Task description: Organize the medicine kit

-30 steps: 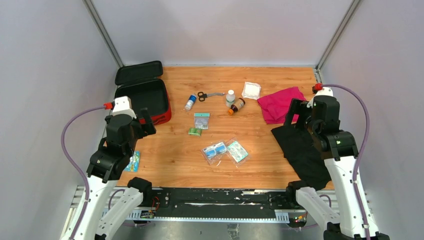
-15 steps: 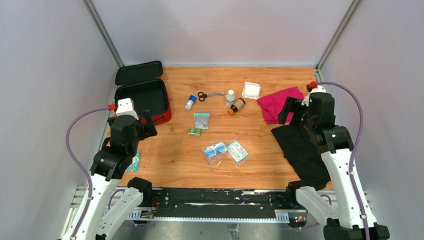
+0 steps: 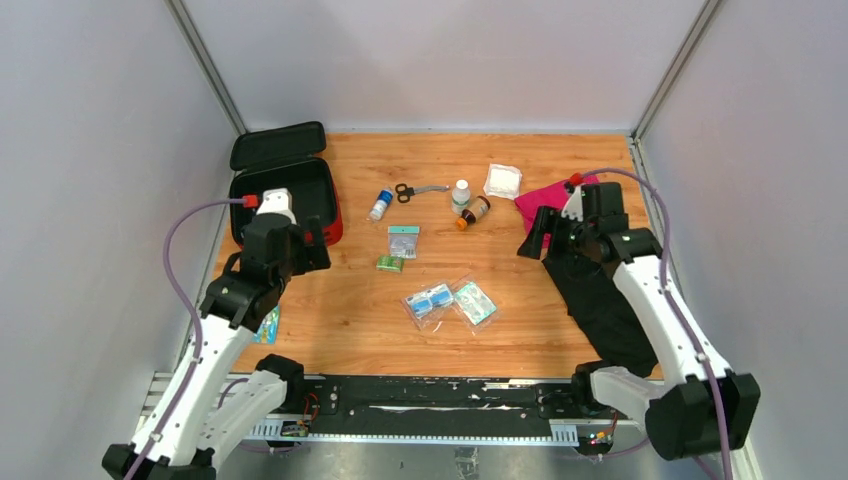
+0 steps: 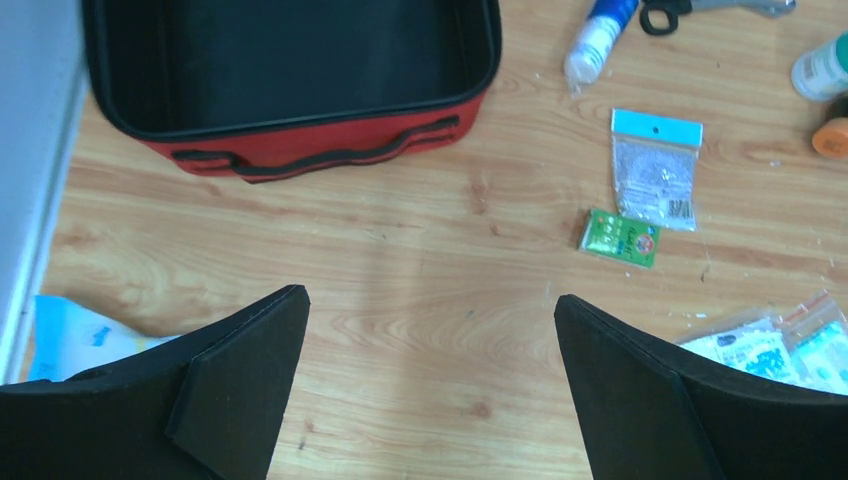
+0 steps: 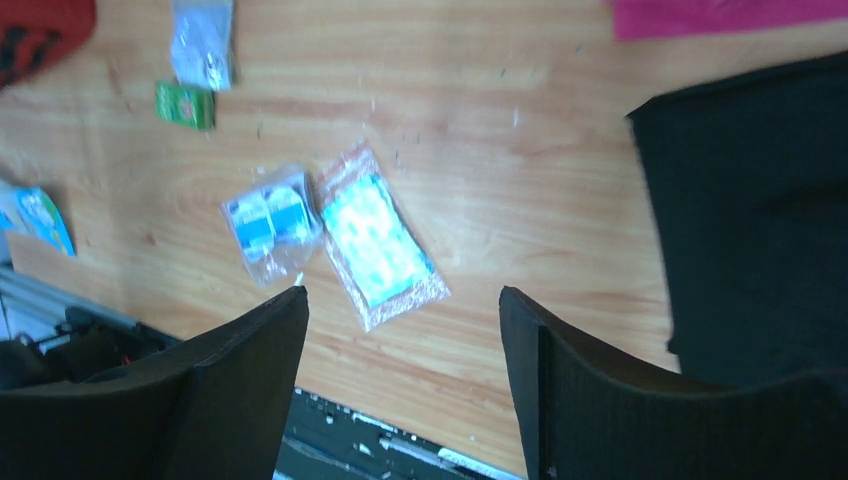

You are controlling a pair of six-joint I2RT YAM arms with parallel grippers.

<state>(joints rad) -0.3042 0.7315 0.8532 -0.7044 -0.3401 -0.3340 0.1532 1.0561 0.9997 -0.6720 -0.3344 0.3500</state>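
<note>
The medicine kit (image 4: pixel 330 135) lies open at the far-left corner of the table (image 3: pixel 350 340). Its lid (image 3: pixel 278 145) is folded back toward the wall, and the black inside has nothing in it. I judge it light and semi-stiff: a fabric shell that keeps its form but prob. slides on the smooth wood when pushed. The best place to hold is likely the black handle (image 4: pixel 320 160) on the red front wall, or the rim. The lid seems floppy at the hinge, so closing will need care. The zip is too small to read.

The left gripper (image 4: pixel 430 305) hangs just in front of the kit, jaws fully wide, nothing between them. The right gripper (image 5: pixel 402 295) is over the right-centre of the table, jaws also apart and empty.

Nearest the kit are a blue-capped bottle (image 3: pixel 381 204) and scissors (image 3: pixel 410 191). Further right are a white bottle (image 3: pixel 460 194), a brown bottle (image 3: pixel 475 211) and a gauze pad (image 3: pixel 502 181). In the middle are a clear bag (image 3: pixel 403 242), a green packet (image 3: pixel 390 263) and two pouches (image 3: pixel 428 300) (image 3: pixel 474 302) side by side. A blue-white packet (image 3: pixel 267 325) lies by the left arm. At the right are a magenta cloth (image 3: pixel 535 203) and a black cloth (image 3: pixel 600 300), partly under the right arm.

Nothing blocks the kit's opening. The flat packets look hard to pinch off the wood, and the lying bottles may roll.
</note>
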